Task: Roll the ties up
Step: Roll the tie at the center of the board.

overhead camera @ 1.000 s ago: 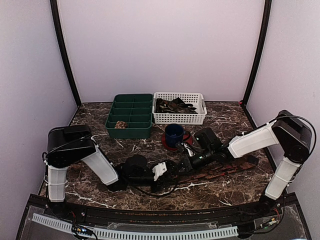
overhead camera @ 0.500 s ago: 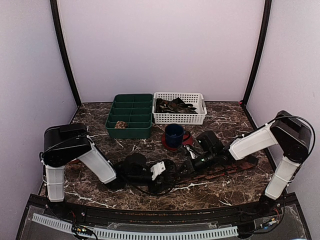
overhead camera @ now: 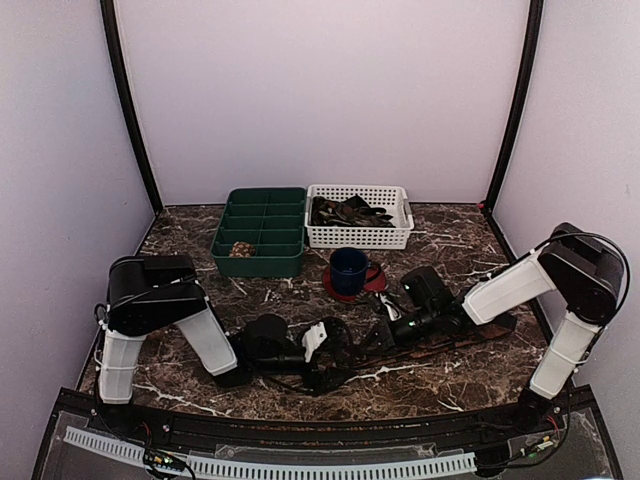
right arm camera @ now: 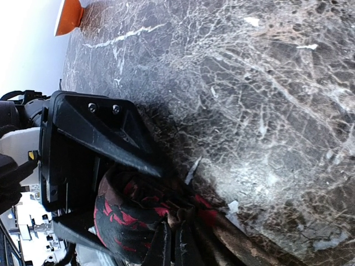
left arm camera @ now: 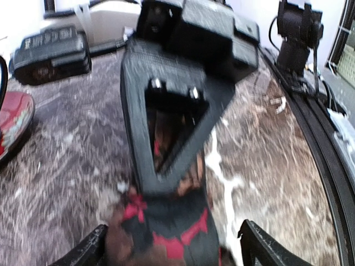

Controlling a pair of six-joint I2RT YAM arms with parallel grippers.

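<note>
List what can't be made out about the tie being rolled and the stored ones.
- Top view: the tie's rolled end, hidden beneath the left gripper and right gripper.
- Left wrist view: its pattern, blurred and partly behind the right gripper.
- Top view: how many ties fill the white basket; too small and dark.

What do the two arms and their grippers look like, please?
Both the left arm and right arm have white tubular links between bulky black joint housings. A thin black cable loops over the right shoulder. The right gripper has black fingers shaped as open triangular frames with two screws.
</note>
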